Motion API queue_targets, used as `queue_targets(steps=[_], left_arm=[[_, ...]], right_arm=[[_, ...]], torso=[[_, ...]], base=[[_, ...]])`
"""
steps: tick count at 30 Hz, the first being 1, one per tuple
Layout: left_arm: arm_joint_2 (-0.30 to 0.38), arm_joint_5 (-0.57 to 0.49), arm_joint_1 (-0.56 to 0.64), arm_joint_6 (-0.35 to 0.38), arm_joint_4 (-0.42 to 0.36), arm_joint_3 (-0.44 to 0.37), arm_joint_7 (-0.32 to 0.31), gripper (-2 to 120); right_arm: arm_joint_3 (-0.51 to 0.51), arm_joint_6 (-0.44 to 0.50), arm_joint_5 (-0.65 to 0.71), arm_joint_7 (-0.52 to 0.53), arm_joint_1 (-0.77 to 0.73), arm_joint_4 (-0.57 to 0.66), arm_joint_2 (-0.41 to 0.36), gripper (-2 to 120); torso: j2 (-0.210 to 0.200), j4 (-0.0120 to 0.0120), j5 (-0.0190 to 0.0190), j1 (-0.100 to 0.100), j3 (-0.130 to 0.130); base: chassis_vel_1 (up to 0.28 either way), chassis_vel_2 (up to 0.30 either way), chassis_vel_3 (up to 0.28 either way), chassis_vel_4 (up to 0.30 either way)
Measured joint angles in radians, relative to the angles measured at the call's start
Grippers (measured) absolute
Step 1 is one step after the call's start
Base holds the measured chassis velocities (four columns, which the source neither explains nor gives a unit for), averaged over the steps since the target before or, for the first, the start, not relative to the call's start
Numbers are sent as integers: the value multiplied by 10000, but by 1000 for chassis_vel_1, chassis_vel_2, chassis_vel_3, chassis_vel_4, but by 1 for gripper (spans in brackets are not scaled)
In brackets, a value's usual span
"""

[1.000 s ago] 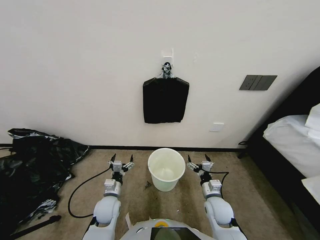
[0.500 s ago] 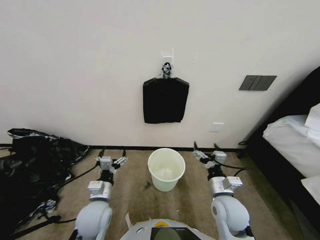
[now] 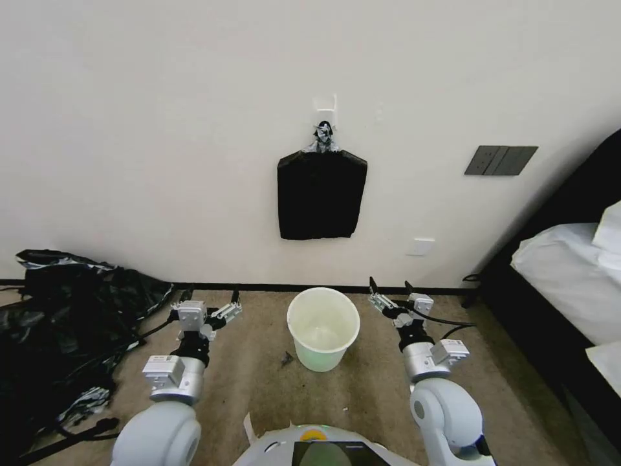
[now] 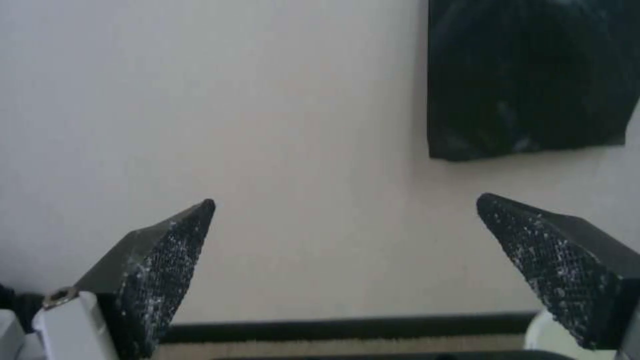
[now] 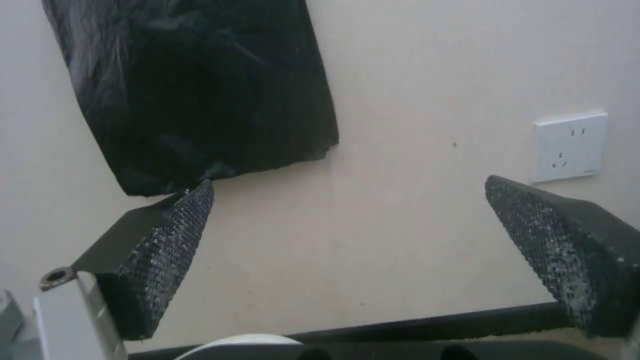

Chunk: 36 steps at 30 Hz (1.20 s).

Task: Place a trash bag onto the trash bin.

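Both tools, left [image 3: 208, 305] and right [image 3: 390, 294], gape empty beside the bin [image 3: 323, 329]; the bags [image 3: 321, 195] above look flimsy and slippery, best pinched at a bottom corner

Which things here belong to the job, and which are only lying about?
For the job:
- bin, bare, on the carpet
- bags hanging on the wall hook
- left gripper and right gripper, both open, either side of the bin

Lying about:
- plastic heap
- bed
- wall switch
- socket
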Motion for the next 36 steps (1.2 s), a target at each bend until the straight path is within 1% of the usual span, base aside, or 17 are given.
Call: queue_targets(steps=[6,13,15,17,18,19,21,22,25,26,27,28,30,31,33,34,36], left_arm=[[58,-29,92,12,-4,-61,-36,100],[66,0,100,9,19,-74,-79,100],[71,0,126,-3,27,-76,-104,100],[80,1,147,-35,34,-75,-110,100],[80,1,147,-35,34,-75,-110,100],[86,2,149,-43,35,-72,-111,100],[107,11,146,-55,40,-57,-118,100],[107,11,146,-55,40,-57,-118,100],[105,26,139,-64,46,-53,-132,100],[105,26,139,-64,46,-53,-132,100],[103,29,141,-67,46,-60,-140,100],[100,30,160,-67,49,-77,-145,100],[99,34,199,-67,50,-103,-153,100],[99,34,199,-67,50,-103,-153,100],[120,54,252,-85,52,-149,-157,100],[120,54,252,-85,52,-149,-157,100],[150,98,322,-204,53,-205,-161,100]], right_arm=[[-88,11,711,259,145,70,-102,100],[-47,3,697,307,195,86,-295,100],[-92,-46,1255,316,227,85,-299,100],[-194,-378,2562,479,484,2,-295,100],[-194,-378,2562,479,484,2,-295,100],[-245,-515,3142,572,667,-58,-293,100],[-468,-703,4791,983,1467,-219,-346,100],[-468,-703,4791,983,1467,-219,-346,100],[-861,-784,7447,1621,3062,-397,-533,100],[-861,-784,7447,1621,3062,-397,-533,100],[-954,-784,8053,1863,3468,-456,-578,100],[-1137,-753,9099,2319,4153,-573,-642,100],[-1302,-716,10250,2931,5043,-837,-672,100],[-1302,-716,10250,2931,5043,-837,-672,100],[-1349,-522,11401,3456,6159,-1362,-646,100],[-1349,-522,11401,3456,6159,-1362,-646,100],[-1360,-255,12470,3807,7093,-1799,-581,100]], torso=[[0,2,1,0,0],[0,0,1,0,0],[0,-1,1,0,0],[0,-1,1,0,0],[0,-1,1,0,0],[0,0,2,0,0],[0,-1,2,0,0],[0,-1,2,0,0],[0,4,1,0,1],[0,4,1,0,1],[0,2,2,0,1],[0,3,1,1,1],[-1,3,0,0,1],[-1,3,0,0,1],[-1,0,0,0,1],[-1,0,0,0,1],[-1,1,2,1,1]], base=[[0,0,0,0],[0,0,0,0],[0,0,0,0],[0,0,0,0],[0,0,0,0],[0,0,0,0],[0,0,0,0],[0,0,0,0],[0,0,0,0],[0,0,0,0],[0,0,0,0],[0,0,0,0],[0,0,0,0],[0,0,0,0],[0,0,0,0],[0,0,0,0],[0,0,0,0]])
